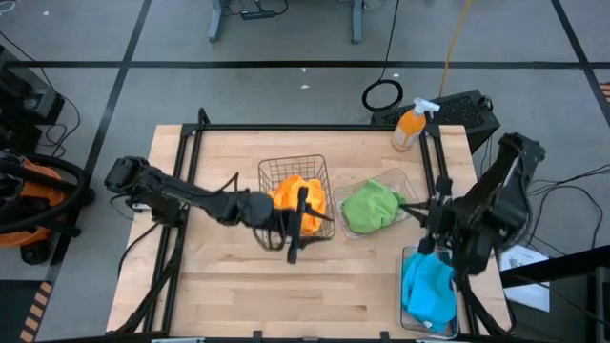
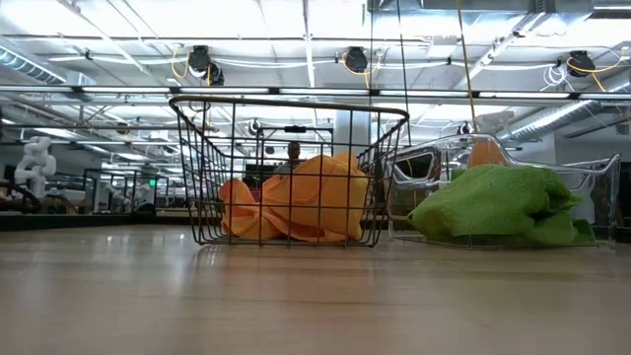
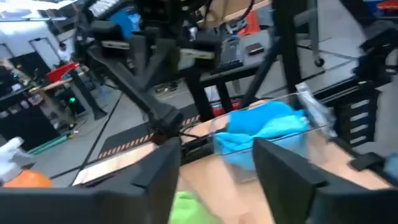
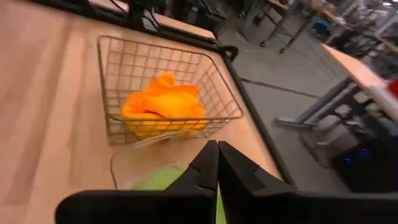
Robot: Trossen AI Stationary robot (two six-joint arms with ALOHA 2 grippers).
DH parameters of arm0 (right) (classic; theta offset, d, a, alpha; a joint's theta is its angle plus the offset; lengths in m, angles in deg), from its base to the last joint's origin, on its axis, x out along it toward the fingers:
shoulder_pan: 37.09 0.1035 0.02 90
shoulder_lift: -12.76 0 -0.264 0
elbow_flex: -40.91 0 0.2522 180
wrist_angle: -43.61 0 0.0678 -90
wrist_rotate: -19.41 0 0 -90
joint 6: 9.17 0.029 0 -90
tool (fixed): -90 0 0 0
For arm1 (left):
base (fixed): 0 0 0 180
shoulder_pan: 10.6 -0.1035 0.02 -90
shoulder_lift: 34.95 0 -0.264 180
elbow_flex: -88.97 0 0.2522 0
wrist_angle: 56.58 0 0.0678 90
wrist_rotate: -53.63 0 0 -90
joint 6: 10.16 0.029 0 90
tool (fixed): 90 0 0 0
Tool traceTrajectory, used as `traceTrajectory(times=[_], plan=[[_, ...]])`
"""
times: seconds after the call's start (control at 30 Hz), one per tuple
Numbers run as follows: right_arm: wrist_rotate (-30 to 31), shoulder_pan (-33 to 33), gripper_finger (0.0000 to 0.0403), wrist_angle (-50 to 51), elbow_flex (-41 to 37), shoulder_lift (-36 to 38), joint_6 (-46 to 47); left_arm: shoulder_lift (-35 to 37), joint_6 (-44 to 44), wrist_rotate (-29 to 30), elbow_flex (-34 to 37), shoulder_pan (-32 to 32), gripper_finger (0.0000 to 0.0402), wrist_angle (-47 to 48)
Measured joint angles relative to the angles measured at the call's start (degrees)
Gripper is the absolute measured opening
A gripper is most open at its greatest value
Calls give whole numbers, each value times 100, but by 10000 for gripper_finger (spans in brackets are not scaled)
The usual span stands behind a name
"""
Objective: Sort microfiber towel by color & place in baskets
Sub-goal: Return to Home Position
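Supporting table (image 1: 229, 286): wooden, carried all three baskets.
Left gripper (image 3: 217, 169): hung over the wire basket (image 1: 272, 171), at its near right part; fingers stood wide apart, holding nothing.
Right gripper (image 4: 217, 165): hung between clear tub (image 1: 405, 181) and clear bin (image 1: 403, 286); fingers were pressed together, empty.
Bin: near right corner, held blue towels (image 1: 429, 291).
Basket: mid-table, held orange towels (image 1: 294, 195).
Tub: just right of the basket, held green towels (image 1: 370, 205).
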Motion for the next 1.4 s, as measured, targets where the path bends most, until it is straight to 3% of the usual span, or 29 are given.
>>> traceTrajectory(times=[0.13, 0.3, 0.5, 0.77, 0.9, 1.1, 1.2, 1.4], plan=[[-468, -398, 0, -1908, -1026, 1007, -1558, -2, -12, -110, 2, -427, 143, -22], [-1703, -1066, 0, -4376, -2346, 2067, -3513, -2, -274, -120, 2, -801, 85, -39], [-2937, -2001, 0, -5644, -3083, 2741, -4848, -2, -415, -134, 2, -952, 61, -37], [-4241, -3246, 0, -6850, -3792, 2885, -5484, -2, -452, -150, 75, -1159, 44, 30], [-4640, -3669, 0, -7351, -4262, 2886, -5343, 42, -716, -158, 386, -1221, 38, -28], [-4678, -3747, 0, -8203, -4895, 2901, -5103, 262, -1114, -88, 990, -1050, 38, -311], [-4687, -3751, 0, -8635, -5219, 2906, -5082, 451, -1268, 266, 1356, -911, 38, -445], [-5041, -3749, 0, -8956, -5645, 2906, -4755, 734, -1303, 417, 1978, -759, 38, -1141]])
